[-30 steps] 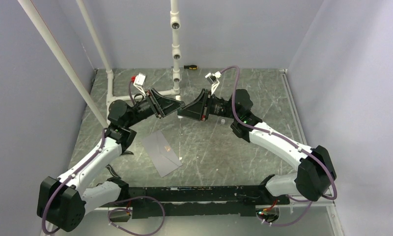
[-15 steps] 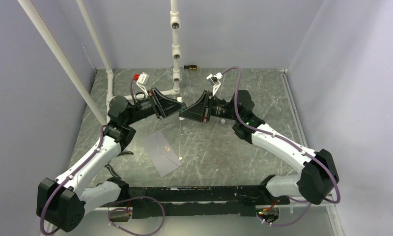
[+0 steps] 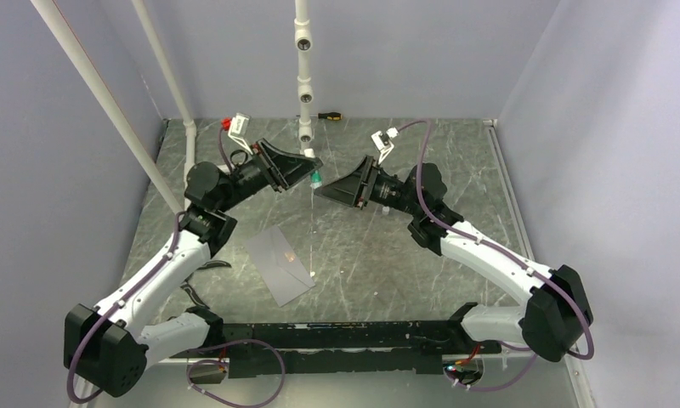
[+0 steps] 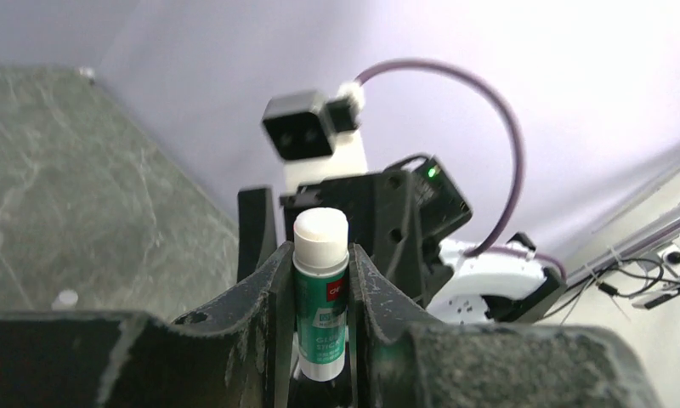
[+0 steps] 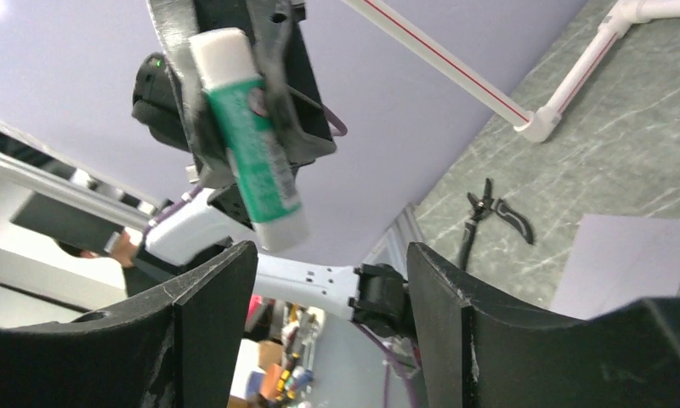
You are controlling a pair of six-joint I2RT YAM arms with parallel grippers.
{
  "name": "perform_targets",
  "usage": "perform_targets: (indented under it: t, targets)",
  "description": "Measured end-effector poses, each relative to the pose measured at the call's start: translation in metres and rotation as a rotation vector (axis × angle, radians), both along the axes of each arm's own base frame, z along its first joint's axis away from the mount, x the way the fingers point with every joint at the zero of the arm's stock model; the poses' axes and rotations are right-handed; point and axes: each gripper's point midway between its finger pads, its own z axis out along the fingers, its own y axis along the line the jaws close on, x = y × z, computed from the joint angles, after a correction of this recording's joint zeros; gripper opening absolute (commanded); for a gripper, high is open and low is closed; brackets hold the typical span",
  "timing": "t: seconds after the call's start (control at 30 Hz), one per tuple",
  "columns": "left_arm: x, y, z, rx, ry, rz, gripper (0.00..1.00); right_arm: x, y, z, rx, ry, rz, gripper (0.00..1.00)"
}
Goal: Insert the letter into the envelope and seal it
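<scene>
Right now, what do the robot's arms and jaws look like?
The left arm and right arm have white link shells, black joints and bulky black shoulder housings. A purple cable runs along each. The left gripper and right gripper are black, with broad wedge-shaped jaws.

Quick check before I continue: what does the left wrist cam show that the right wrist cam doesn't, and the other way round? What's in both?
Left wrist only: the black camera block on the right arm's wrist, facing this lens, and a small white object on the table, too small to identify.

Right wrist only: the light grey paper envelope lying flat, black-handled pliers beyond it, and a white plastic pipe.

Both: the green-and-white glue stick clamped in the left gripper, held above the grey marbled table.
</scene>
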Motion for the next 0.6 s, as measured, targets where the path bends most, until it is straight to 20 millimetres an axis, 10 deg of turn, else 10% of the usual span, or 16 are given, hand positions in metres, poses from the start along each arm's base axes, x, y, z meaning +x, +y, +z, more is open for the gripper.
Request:
perform_targets:
  t: [0.37, 0.6]
  targets:
    - [0.004, 0.007, 0.048, -0.151, -0.063, 0.037, 0.02, 0.004, 0.0, 0.046, 0.193, 0.031, -0.001, 0.59]
    - [0.005, 0.007, 0.051, -0.173, -0.054, 0.035, 0.02, 0.006, 0.006, 0.068, 0.217, -0.022, 0.012, 0.35]
